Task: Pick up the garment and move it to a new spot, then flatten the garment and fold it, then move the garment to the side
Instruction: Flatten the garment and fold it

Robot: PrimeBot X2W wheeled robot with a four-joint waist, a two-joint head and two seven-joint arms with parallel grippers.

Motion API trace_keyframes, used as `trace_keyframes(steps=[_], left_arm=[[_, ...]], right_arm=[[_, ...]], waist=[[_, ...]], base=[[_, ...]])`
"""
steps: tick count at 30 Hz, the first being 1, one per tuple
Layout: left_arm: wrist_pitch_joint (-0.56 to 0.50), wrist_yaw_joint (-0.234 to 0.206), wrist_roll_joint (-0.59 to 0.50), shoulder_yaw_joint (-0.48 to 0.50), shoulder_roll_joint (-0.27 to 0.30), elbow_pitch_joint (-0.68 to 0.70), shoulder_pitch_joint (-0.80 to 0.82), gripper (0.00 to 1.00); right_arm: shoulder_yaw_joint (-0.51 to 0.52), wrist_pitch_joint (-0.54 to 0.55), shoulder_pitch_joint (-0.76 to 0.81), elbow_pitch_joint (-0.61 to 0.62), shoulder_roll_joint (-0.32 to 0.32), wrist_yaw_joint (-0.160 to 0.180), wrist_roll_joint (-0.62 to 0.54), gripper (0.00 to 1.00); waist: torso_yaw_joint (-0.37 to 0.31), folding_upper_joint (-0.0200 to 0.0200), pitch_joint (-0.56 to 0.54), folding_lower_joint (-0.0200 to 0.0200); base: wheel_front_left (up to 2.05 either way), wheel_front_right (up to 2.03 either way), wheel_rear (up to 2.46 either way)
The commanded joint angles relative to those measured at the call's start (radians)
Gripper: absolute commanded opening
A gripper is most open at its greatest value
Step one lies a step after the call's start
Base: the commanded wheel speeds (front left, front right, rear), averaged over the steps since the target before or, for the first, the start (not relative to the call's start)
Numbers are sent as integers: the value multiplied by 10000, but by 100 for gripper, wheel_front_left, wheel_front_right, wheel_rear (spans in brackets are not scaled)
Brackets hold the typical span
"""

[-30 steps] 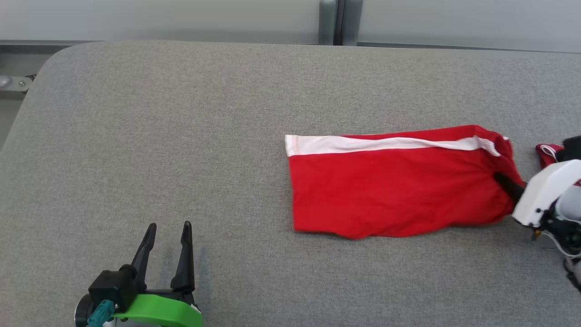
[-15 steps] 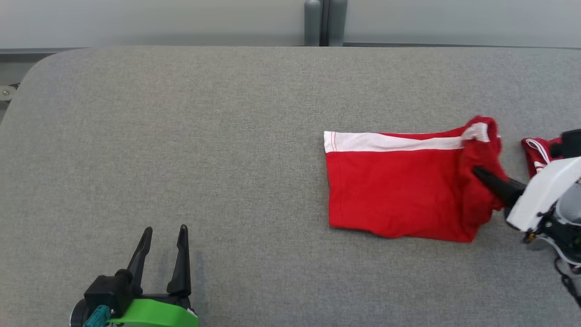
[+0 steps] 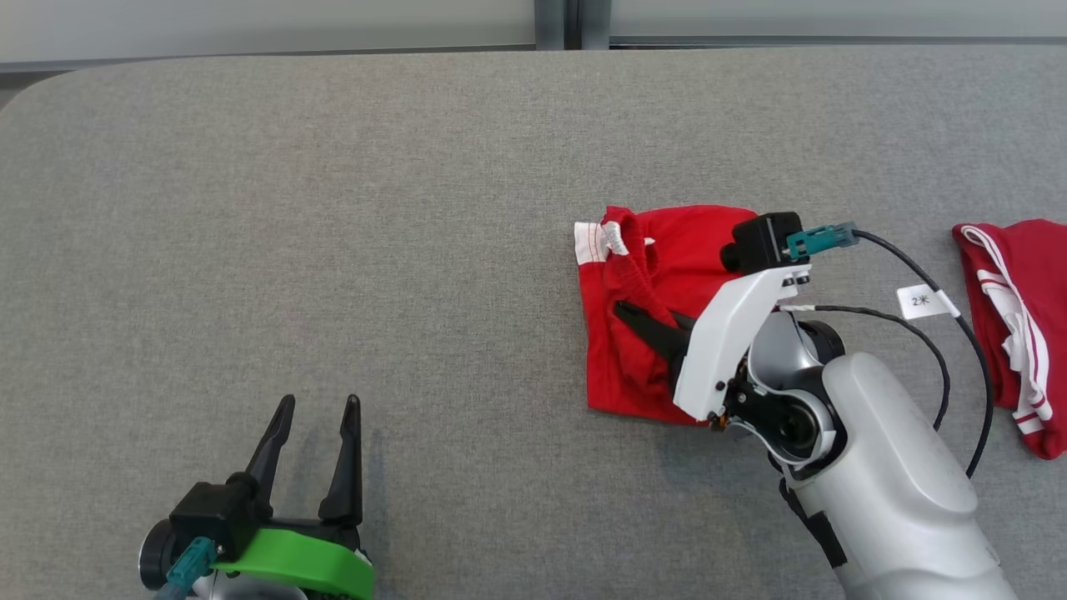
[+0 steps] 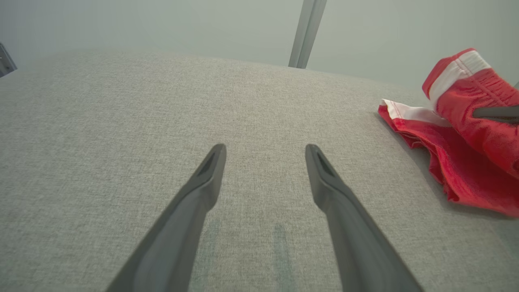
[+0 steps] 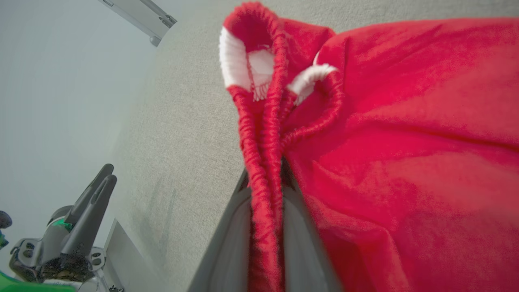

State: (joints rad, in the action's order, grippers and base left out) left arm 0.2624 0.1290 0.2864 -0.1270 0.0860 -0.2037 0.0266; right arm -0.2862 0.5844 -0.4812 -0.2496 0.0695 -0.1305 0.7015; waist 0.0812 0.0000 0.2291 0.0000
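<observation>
The garment [image 3: 618, 375], red shorts with a white stripe, lies right of the middle of the grey table [image 3: 333, 208], doubled over on itself. My right gripper [image 3: 621, 310] is shut on its gathered waistband, held above the lower layer near the white-edged left end. In the right wrist view the elastic waistband [image 5: 263, 134] runs pinched between the two fingers of the right gripper [image 5: 265, 178]. Near the front left of the table my left gripper [image 3: 321, 404] is open and holds nothing. The left wrist view shows the left gripper [image 4: 265, 148] over bare cloth, with the garment [image 4: 458, 170] off to its right.
A second red garment [image 3: 1025, 317] with white stripes lies at the table's right edge. A black cable [image 3: 959, 333] with a white label loops from my right wrist between the two garments. The table's far edge meets a pale wall with a grey post [image 3: 567, 21].
My right gripper has carried the waistband end leftward over the garment, folding it to about half its length. The head camera has shifted. The left gripper stays open in place.
</observation>
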Motion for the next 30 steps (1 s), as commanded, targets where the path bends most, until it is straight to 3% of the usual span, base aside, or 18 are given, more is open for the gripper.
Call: trace_keyframes(steps=[1,5,13,16,17,18,19,20,21,30], left_arm=[[24,29,-79,-8,58,-33,191,100],[24,29,-70,-67,23,-152,258,100],[24,30,-7,-21,32,-292,197,100],[24,30,21,-2,26,-329,165,100],[24,30,23,-2,20,-346,153,100],[24,30,31,0,14,-358,137,100],[24,30,31,0,14,-358,137,100],[24,30,39,1,7,-367,119,100],[24,30,48,-1,2,-376,98,100],[24,30,60,163,28,-311,-140,100]], right_arm=[[-34,-159,-158,-220,-43,-1,-186,0],[-221,-551,-501,-1128,-168,-1,-454,0],[-1069,-1285,-987,-2095,-179,-1,142,3],[-1225,-1476,-1091,-2343,-180,-1,185,17],[-1268,-1541,-1130,-2405,-181,-1,153,37],[-1318,-1606,-1154,-2464,-182,-1,139,66],[-1318,-1606,-1154,-2464,-182,-1,139,66],[-1367,-1662,-1169,-2504,-183,-1,146,86],[-1416,-1715,-1173,-2532,-183,-1,164,100],[-1634,-2148,-956,-2111,-183,-1,446,100]], waist=[[97,0,73,0],[227,0,135,0],[268,0,133,0],[230,0,61,0],[217,0,32,0],[201,0,-1,0],[201,0,-1,0],[185,0,-31,0],[167,0,-69,0],[-47,0,-331,0]], base=[[0,0,0],[0,0,0],[0,0,0],[0,0,0],[0,0,0],[0,0,0],[0,0,0],[0,0,0],[0,0,0],[0,0,0]])
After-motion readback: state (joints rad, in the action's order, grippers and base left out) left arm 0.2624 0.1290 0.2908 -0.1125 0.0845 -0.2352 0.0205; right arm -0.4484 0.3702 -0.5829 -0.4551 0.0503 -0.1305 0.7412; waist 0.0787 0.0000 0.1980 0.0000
